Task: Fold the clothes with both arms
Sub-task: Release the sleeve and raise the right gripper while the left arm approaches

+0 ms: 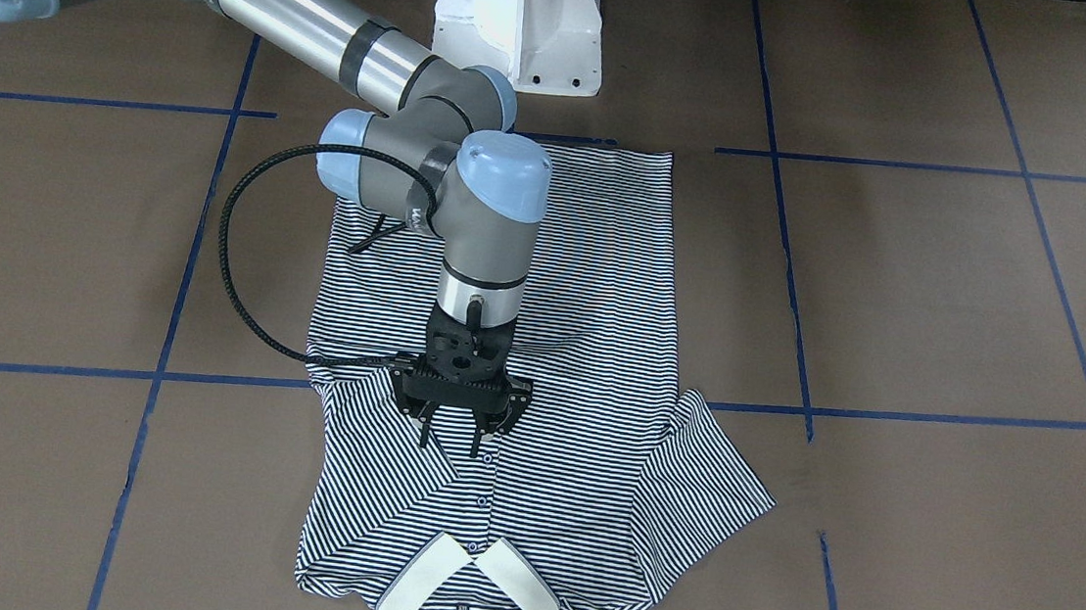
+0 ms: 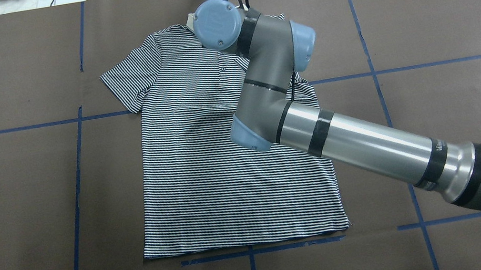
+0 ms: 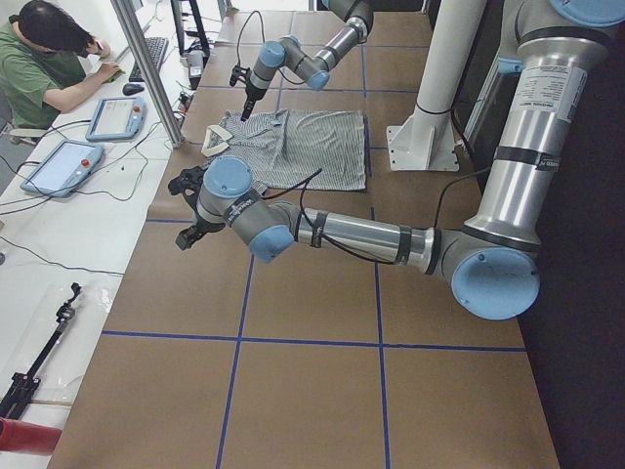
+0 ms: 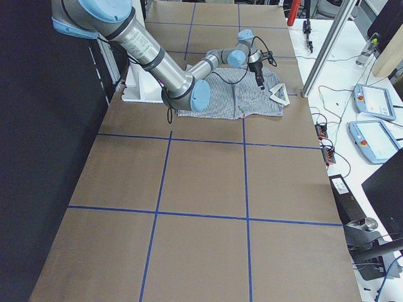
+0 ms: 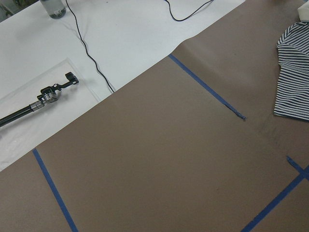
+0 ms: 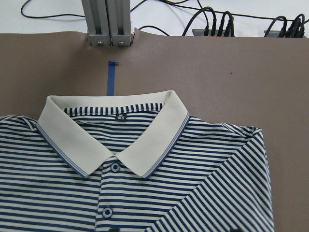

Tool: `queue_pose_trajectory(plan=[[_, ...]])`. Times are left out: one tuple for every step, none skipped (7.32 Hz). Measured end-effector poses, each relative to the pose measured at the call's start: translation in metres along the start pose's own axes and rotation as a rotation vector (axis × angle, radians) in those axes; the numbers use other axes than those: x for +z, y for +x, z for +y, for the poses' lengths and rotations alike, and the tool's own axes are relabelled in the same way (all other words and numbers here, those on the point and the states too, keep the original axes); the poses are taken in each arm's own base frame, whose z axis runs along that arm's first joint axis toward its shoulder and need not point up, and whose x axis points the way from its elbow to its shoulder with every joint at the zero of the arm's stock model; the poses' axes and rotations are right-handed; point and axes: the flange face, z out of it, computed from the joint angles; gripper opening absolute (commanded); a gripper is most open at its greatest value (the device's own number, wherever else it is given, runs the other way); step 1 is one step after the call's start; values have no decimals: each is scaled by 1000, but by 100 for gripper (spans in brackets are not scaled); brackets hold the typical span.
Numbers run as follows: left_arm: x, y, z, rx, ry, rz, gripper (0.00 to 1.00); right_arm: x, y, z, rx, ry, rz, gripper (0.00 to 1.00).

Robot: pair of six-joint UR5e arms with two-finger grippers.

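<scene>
Your brown paper-covered table (image 1: 946, 301), gridded with blue tape lines (image 1: 909, 165), carries one garment. The silver-grey tubular right arm (image 1: 303, 19), with light-blue joint caps, reaches from the robot's side out over that garment. The matching left arm (image 3: 361, 234) stretches high over bare paper, well apart from it.

The short-sleeved polo shirt (image 2: 208, 174) with thin navy-and-white stripes lies flat and front up in the middle of the table. Its hem points toward the white pedestal base (image 1: 519, 18) and its neck toward your side. The sleeve on the robot's right (image 1: 381, 473) is folded in across the chest, its stripes running diagonally. The sleeve on the robot's left (image 1: 715, 477) lies spread out on the paper.

You'll see the black two-finger right gripper (image 1: 450, 446) pointing down at a slant over the chest, just beside the buttoned placket (image 1: 485, 482). Its fingers are parted with nothing between them; the tips are clear of the cloth. The black left gripper (image 3: 188, 233) shows only in the side view, so you cannot tell how far it is open.

The plain cream collar (image 6: 72, 135) lies flat and open, with two small buttons (image 6: 115, 167) below it
</scene>
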Motion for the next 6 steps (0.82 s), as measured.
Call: queue_pose_trajectory(plan=[[8,11,-12,20,9,17,100,-6,47,-28,-62,-47,-34,100],[24,30,-24,17,12,46,99,-15,109,-51,-118,-91,-78,100],[44,52,-37,-62,7,67,98,-26,176,-67,-174,-122,-124,100],[63,75,-54,-183,16,52,86,-38,241,-75,-225,-133,-158,100],[91,107,-71,-291,36,19,74,-48,290,-76,-262,-141,-185,100],[121,141,-85,-388,57,-11,69,-54,317,-74,-281,-150,-208,100]])
